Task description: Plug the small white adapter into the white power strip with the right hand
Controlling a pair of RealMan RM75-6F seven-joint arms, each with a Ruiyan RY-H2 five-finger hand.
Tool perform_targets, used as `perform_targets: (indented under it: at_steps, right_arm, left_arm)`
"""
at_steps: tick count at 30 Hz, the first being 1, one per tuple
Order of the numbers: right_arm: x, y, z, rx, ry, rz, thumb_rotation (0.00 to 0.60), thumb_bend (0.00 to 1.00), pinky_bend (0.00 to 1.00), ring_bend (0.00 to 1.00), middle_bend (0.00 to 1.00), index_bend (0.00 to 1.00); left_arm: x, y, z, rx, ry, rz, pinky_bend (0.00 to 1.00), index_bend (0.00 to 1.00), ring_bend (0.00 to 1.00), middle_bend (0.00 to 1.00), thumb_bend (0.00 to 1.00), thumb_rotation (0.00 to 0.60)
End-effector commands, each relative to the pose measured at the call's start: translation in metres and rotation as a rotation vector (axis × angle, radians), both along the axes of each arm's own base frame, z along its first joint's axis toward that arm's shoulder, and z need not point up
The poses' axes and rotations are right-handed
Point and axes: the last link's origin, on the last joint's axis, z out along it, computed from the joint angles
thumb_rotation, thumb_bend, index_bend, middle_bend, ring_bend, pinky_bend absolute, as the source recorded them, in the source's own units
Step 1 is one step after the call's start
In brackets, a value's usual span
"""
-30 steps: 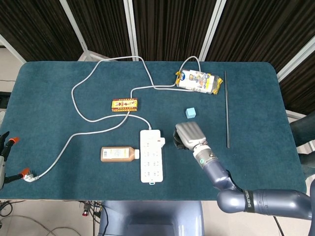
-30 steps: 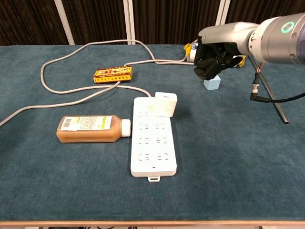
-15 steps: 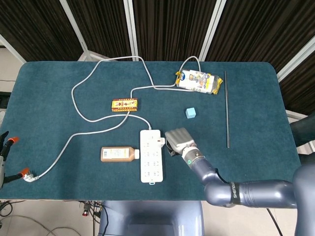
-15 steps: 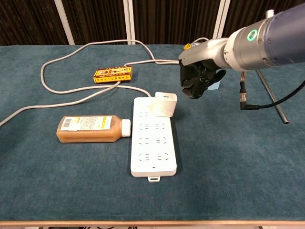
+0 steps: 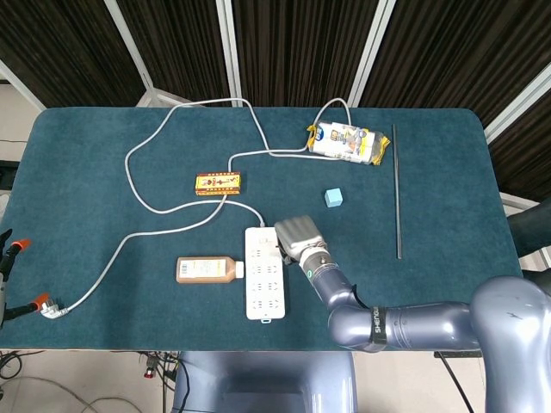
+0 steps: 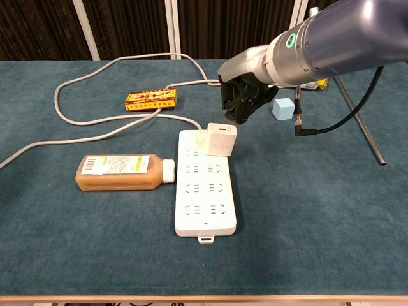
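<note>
Right hand (image 6: 241,102) has swung in, now just above small white adapter (image 6: 221,139) on white power strip (image 6: 205,191); fingers curled, grasping nothing; grasp likely next

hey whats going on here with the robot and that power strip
The right hand hovers just above and behind the white adapter, fingers curled and holding nothing. The adapter stands upright at the far right corner of the power strip; whether it is fully seated cannot be told. A bottle lies left of the strip. The left hand is partly in view.
</note>
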Motion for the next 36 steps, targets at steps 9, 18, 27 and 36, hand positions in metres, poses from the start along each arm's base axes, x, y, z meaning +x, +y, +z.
perform_targets:
  at_steps: [9,18,27,36]
  right_arm:
    - [0.002,-0.006,-0.013,-0.006,0.002,-0.022,0.600,0.99,1.00,0.91,0.88,1.00]
    - [0.007,-0.005,-0.019,-0.008,-0.003,-0.025,0.600,0.98,1.00,0.91,0.88,1.00]
    - [0.008,-0.007,-0.024,-0.016,-0.001,-0.033,0.600,0.98,1.00,0.91,0.88,1.00]
    - [0.012,-0.001,-0.030,0.005,0.007,-0.018,0.600,0.98,1.00,0.91,0.88,1.00]
  left_arm:
    - [0.000,0.000,0.000,0.003,-0.001,0.002,0.00,0.20,0.00,0.00,0.09,0.600]
    - [0.000,0.000,0.000,0.003,-0.003,0.002,0.00,0.20,0.00,0.00,0.09,0.600]
    - [-0.001,0.001,0.001,0.002,-0.005,0.003,0.00,0.20,0.00,0.00,0.09,0.600]
    - [-0.001,0.001,0.001,-0.002,-0.006,0.003,0.00,0.20,0.00,0.00,0.09,0.600]
